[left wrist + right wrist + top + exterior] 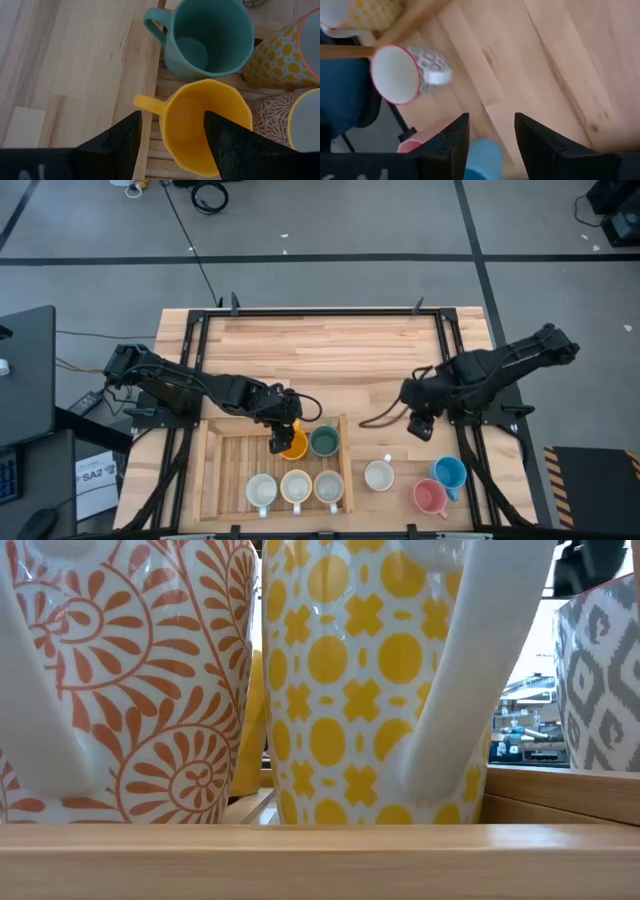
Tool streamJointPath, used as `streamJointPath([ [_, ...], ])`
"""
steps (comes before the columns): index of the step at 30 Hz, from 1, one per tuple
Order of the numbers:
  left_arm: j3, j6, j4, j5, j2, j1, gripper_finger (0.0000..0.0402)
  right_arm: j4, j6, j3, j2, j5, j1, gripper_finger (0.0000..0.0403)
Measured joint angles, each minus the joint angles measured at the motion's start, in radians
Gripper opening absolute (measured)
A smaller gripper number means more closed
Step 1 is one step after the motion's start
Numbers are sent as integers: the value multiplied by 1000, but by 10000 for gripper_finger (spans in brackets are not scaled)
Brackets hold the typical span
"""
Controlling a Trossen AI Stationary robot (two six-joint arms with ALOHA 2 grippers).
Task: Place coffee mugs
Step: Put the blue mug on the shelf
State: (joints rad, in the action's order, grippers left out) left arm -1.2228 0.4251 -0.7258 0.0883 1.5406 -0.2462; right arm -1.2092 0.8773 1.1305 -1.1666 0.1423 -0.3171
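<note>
Light wood desk [330, 345] on a black frame, grey floor around it. Slatted wooden tray [225, 465] sits on the desk's near-left part. Black cable [185, 235] trails across the floor behind. Dark monitor [25, 375] off to the left side.

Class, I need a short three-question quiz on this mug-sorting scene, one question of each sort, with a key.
1. True or false: the left tool has one finger inside the orange mug and one outside.
2. How many mugs sit in the wooden tray? A three, B five, C eight.
3. Fill in: outside the tray stand a white mug, a pink mug and a ___ mug.
Key: 1 false; 2 B; 3 blue mug.
</note>
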Motion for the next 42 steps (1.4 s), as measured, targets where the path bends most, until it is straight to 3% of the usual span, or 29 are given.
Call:
streamJointPath([
  [10,0,-2,0,0,0,-4,222,-86,383,0,1,-88,-261,163],
  [24,0,1,1,0,0,-44,222,-97,520,-31,-24,-202,-561,163],
  [31,0,1,6,0,1,-45,222,-97,545,-121,-25,-163,-627,163],
  [42,0,0,18,0,1,-45,222,-74,561,-216,-25,-44,-639,163],
])
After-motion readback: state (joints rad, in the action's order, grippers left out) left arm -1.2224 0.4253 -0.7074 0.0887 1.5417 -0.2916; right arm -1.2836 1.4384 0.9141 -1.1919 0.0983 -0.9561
